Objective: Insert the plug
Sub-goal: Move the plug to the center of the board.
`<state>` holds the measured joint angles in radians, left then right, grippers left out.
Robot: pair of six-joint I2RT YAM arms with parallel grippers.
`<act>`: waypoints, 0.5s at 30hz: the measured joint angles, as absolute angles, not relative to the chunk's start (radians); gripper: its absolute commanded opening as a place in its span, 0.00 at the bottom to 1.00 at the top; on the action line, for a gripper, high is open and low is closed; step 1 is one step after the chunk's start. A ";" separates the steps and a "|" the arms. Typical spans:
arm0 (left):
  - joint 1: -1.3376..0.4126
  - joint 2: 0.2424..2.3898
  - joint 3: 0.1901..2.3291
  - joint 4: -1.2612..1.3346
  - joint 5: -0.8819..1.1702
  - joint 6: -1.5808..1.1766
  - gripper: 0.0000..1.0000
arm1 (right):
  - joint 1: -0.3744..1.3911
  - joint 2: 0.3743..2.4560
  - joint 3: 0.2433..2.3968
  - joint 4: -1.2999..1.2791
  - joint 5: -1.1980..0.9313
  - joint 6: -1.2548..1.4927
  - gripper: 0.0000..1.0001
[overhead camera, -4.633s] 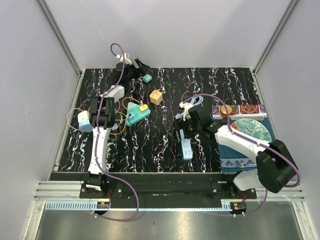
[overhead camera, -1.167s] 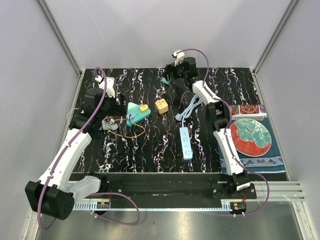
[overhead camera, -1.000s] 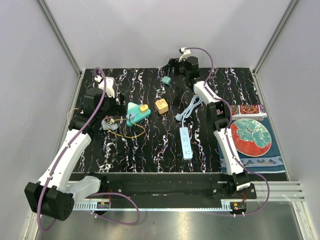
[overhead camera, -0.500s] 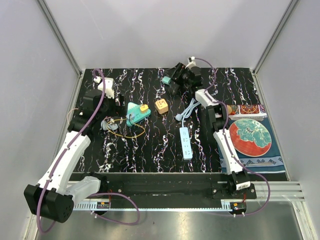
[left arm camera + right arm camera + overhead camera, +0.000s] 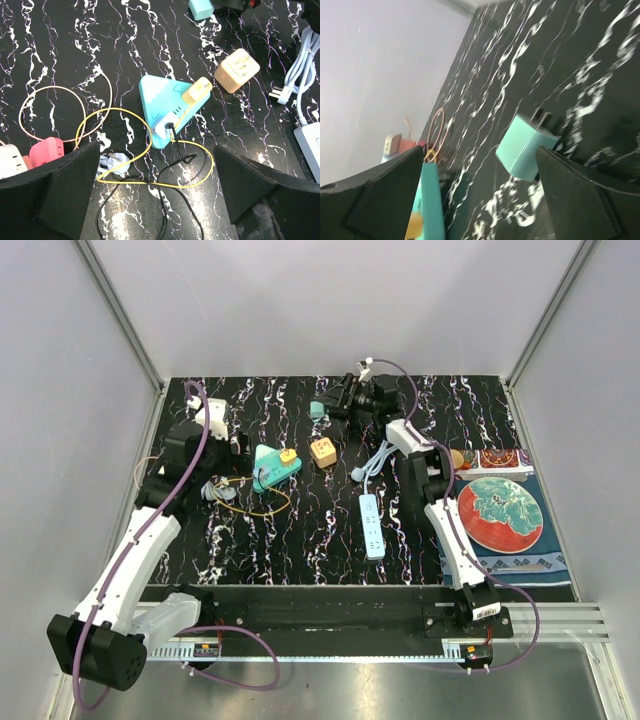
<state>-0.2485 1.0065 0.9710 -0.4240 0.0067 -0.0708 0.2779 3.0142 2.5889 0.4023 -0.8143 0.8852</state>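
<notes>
**Both hands spread wide, teal plug loose on the counter**

The teal plug (image 5: 317, 410) lies on the black, white-veined counter (image 5: 300, 540) near its far edge, plugged into nothing. In the right wrist view its two prongs point up and away from the camera. The right hand (image 5: 336, 407) is stretched out to the far side, just beside the plug, with its jaws wide apart and nothing held. In that close view the plug sits low between the two fingers (image 5: 580, 200), nearer the one on the right of the picture. I cannot tell whether that finger touches it.

The left hand (image 5: 238, 448) hangs over the left part of the counter, also wide open and empty. Below it lies the teal triangular socket block (image 5: 167, 105). A yellow plug (image 5: 196, 90) is in the block's right corner, and a white plug (image 5: 166, 124) with a black lead is in its near edge. A yellow cable (image 5: 145, 150) loops around the near side of the block. A pink cable (image 5: 50, 112) curls to the left, beside a pink adapter (image 5: 45, 151).

A tan cube adapter (image 5: 322, 451) rests to the right of the block. A white power strip (image 5: 371, 525) lies near the middle, its white cord (image 5: 382, 453) running toward the far side. On the right, a red plate (image 5: 498, 512) sits on a patterned mat (image 5: 500, 562).
</notes>
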 measured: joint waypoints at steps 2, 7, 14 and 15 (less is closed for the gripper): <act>-0.249 1.002 0.970 -0.424 0.010 -0.071 0.99 | 0.291 2.976 2.529 0.397 -0.866 0.887 0.97; -0.249 0.984 0.965 -0.416 0.025 -0.071 0.99 | 0.346 2.879 2.362 0.388 -1.002 0.887 0.96; -0.249 0.969 0.958 -0.406 0.031 -0.071 0.99 | 0.404 2.674 2.069 0.337 -0.990 0.767 0.97; -0.249 0.969 0.957 -0.404 0.031 -0.071 0.99 | 0.402 2.642 2.044 0.315 -0.956 0.733 0.98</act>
